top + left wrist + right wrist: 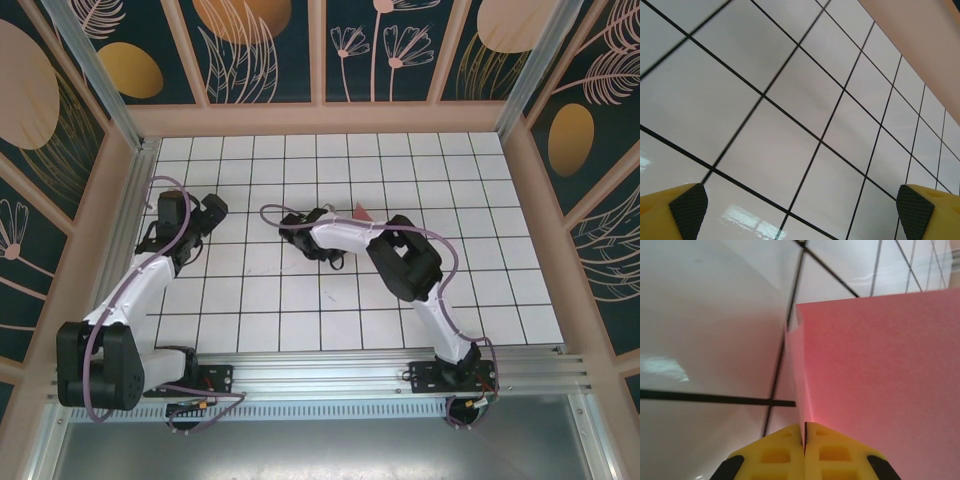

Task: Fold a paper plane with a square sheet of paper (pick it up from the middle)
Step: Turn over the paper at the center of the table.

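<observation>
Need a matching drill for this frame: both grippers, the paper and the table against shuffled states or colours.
Things:
1. left gripper
2. right gripper
3. paper
4. table

States:
A. white with black grid lines
B. shut, clamping a thin sheet
C. open over bare tiles
D. pink-red, pinched at one edge

Pairs: 1-C, 2-B, 3-D, 4-A

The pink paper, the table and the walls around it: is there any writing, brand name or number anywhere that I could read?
No readable text anywhere.
Pink paper: plain, no marks.
Table: black grid lines, no figures.
Wall panels: painted leaves and flowers, no words.
Left arm and right arm: no label can be made out; the small parts at their bases are too small to tell.
</observation>
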Tool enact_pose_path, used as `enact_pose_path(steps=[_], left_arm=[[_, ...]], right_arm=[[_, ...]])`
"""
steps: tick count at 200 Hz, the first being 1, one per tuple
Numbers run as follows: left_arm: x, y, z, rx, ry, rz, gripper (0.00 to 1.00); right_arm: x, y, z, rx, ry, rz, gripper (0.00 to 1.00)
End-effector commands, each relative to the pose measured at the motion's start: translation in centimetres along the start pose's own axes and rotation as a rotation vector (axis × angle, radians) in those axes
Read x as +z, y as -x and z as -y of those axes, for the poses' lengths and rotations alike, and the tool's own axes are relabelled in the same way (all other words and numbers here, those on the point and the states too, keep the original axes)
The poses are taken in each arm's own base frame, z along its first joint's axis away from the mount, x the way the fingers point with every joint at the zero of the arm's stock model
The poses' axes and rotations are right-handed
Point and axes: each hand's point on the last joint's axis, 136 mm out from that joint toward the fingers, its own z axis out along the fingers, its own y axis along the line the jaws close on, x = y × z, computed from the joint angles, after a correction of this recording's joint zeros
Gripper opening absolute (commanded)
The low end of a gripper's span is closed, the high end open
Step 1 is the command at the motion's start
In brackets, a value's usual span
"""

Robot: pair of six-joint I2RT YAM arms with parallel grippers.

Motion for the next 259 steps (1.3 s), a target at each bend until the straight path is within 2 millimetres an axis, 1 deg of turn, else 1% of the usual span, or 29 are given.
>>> enact_pose_path(steps=[1, 15, 28, 37, 44, 69, 83, 90, 96, 101, 109, 118, 129, 142, 153, 168, 175, 188, 198, 205, 212, 215, 228, 241, 259], left_arm=[[-1.0, 0.5, -0.6, 0.022, 0.021, -0.010, 0.99], [-1.2, 0.9, -0.2, 0.029, 0.019, -0.010, 0.98], [-1.2, 1.0, 0.0, 0.027, 0.012, -0.015, 0.99], [-1.3, 1.0, 0.1, 0.023, 0.009, -0.016, 0.98], [-1.3, 1.1, 0.3, 0.021, 0.004, -0.015, 0.99], [-1.4, 1.3, 0.4, 0.021, 0.003, -0.008, 0.98], [-1.4, 1.3, 0.4, 0.024, 0.001, -0.011, 0.98], [-1.3, 1.2, 0.4, 0.026, 0.002, -0.015, 0.98], [-1.3, 1.1, 0.4, 0.028, -0.001, -0.017, 0.99], [-1.2, 1.0, 0.4, 0.031, -0.007, -0.021, 0.98], [-1.2, 0.7, 0.4, 0.036, -0.013, -0.028, 0.99], [-1.1, 0.5, 0.5, 0.046, -0.023, -0.035, 0.99], [-1.1, 0.1, 0.5, 0.057, -0.040, -0.043, 0.99], [-1.1, -0.4, 0.6, 0.067, -0.064, -0.055, 0.99], [-1.0, -1.1, 0.7, 0.077, -0.088, -0.076, 0.99], [-0.8, -2.0, 0.6, 0.081, -0.108, -0.105, 0.99], [-0.7, -2.4, 0.6, 0.080, -0.117, -0.115, 0.98], [-0.5, -3.1, 0.4, 0.081, -0.128, -0.137, 0.98], [-0.2, -3.6, 0.2, 0.079, -0.134, -0.153, 0.98], [-0.1, -3.9, 0.1, 0.080, -0.137, -0.165, 0.98], [0.0, -4.2, 0.0, 0.077, -0.137, -0.175, 0.98], [0.1, -4.3, -0.1, 0.076, -0.138, -0.180, 0.98], [0.3, -4.7, -0.1, 0.074, -0.145, -0.194, 0.98], [0.3, -5.0, 0.0, 0.072, -0.155, -0.204, 0.99], [0.3, -5.3, 0.0, 0.067, -0.164, -0.212, 0.98]], right_arm=[[-1.4, -0.3, -2.4, 0.021, 0.102, -0.027, 0.05], [-2.1, -0.1, -4.2, 0.053, 0.199, -0.035, 0.12], [-3.4, 0.9, -5.3, 0.090, 0.278, -0.017, 0.20], [-4.6, 1.8, -5.9, 0.110, 0.319, 0.004, 0.27], [-5.5, 2.5, -6.4, 0.121, 0.354, 0.021, 0.30], [-9.7, 4.7, -8.6, 0.146, 0.541, 0.074, 0.38], [-13.2, 5.7, -9.6, 0.148, 0.699, 0.121, 0.39], [-15.1, 6.2, -9.6, 0.154, 0.776, 0.155, 0.41], [-16.7, 6.7, -9.0, 0.173, 0.834, 0.188, 0.43], [-17.6, 7.0, -8.6, 0.186, 0.878, 0.206, 0.44], [-18.8, 7.4, -7.7, 0.217, 0.936, 0.232, 0.44], [-19.3, 7.7, -6.2, 0.270, 0.979, 0.250, 0.44], [-18.5, 7.7, -4.3, 0.344, 1.011, 0.247, 0.45], [-15.9, 7.0, -1.8, 0.454, 1.009, 0.216, 0.44], [-13.1, 5.8, -0.1, 0.517, 0.988, 0.181, 0.45], [-9.7, 3.4, 1.5, 0.556, 0.985, 0.113, 0.45], [-8.4, 2.5, 2.0, 0.557, 0.992, 0.094, 0.46], [-6.6, 1.0, 2.5, 0.527, 1.014, 0.075, 0.47], [-5.8, 0.6, 2.7, 0.489, 1.047, 0.090, 0.49], [-5.5, 0.9, 2.8, 0.472, 1.078, 0.115, 0.51], [-5.9, 1.2, 2.2, 0.437, 1.127, 0.144, 0.53], [-5.2, 1.4, 2.7, 0.449, 1.135, 0.151, 0.53], [-4.6, 2.3, 2.8, 0.442, 1.188, 0.174, 0.53], [-4.5, 2.8, 2.2, 0.406, 1.244, 0.197, 0.53], [-4.2, 2.9, 1.0, 0.353, 1.296, 0.199, 0.53]])
